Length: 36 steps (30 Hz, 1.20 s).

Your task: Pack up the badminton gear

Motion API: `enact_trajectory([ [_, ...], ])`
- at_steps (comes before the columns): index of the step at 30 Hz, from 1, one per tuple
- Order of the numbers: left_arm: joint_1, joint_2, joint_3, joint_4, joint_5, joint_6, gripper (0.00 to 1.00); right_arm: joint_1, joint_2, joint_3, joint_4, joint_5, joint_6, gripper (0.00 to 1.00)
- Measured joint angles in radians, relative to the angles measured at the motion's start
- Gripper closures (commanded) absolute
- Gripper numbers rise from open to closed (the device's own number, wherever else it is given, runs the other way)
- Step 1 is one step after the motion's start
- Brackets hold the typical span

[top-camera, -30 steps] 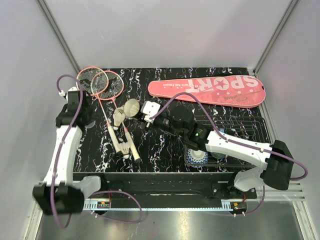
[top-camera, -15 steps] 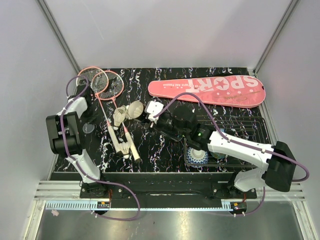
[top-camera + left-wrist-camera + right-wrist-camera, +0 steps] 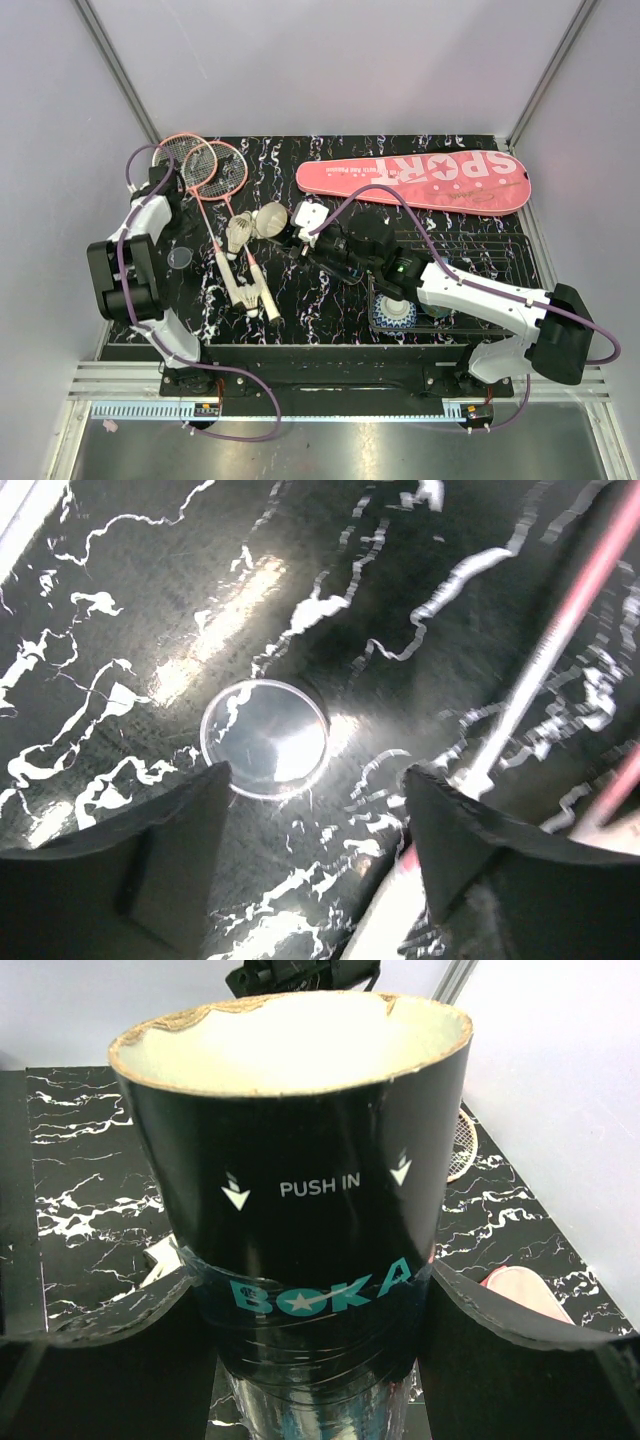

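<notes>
Your right gripper [image 3: 300, 1305] grips the black tube [image 3: 290, 1140]; your left gripper [image 3: 315, 778] hangs released above a clear disc [image 3: 264, 738]

Left hand [image 3: 315, 772] spread, right hand [image 3: 310, 1295] wide around the tube.

Two pink rackets [image 3: 225, 170], one black tube [image 3: 300, 1210], one pink cover [image 3: 415, 180], one clear lid [image 3: 265, 738], one wire basket [image 3: 490, 255]; shuttlecocks [image 3: 238, 237] too clustered to count.
</notes>
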Motion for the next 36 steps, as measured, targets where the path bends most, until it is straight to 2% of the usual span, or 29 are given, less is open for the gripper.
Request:
enact_trajectory([
  [4,-0.069,-0.097,-0.007,-0.013,0.021,0.025,0.14,0.0,0.0,0.0,-0.003,0.003,0.003,0.63],
  [8,-0.171,-0.153,-0.003,-0.039,0.128,0.003,0.13,0.0,0.0,0.0,-0.018,0.003,0.003,0.63],
  [11,-0.195,-0.149,-0.002,-0.079,0.171,-0.052,0.13,-0.001,0.0,0.0,-0.018,0.003,0.003,0.63],
  [19,-0.271,-0.076,0.094,-0.189,0.147,-0.199,0.12,-0.001,0.0,0.0,-0.018,0.003,0.003,0.63],
  [26,-0.301,0.013,0.12,-0.215,0.111,-0.251,0.3,-0.001,0.0,0.0,-0.018,0.004,0.003,0.63],
  [27,-0.301,0.018,0.12,-0.217,0.109,-0.258,0.37,-0.001,0.0,0.0,-0.018,0.004,0.003,0.63],
  [29,-0.303,0.023,0.12,-0.219,0.104,-0.268,0.4,-0.001,0.0,0.0,-0.018,0.003,0.003,0.63],
  [36,-0.303,0.032,0.119,-0.212,0.099,-0.278,0.79,-0.001,0.0,0.0,-0.018,0.003,0.003,0.63],
])
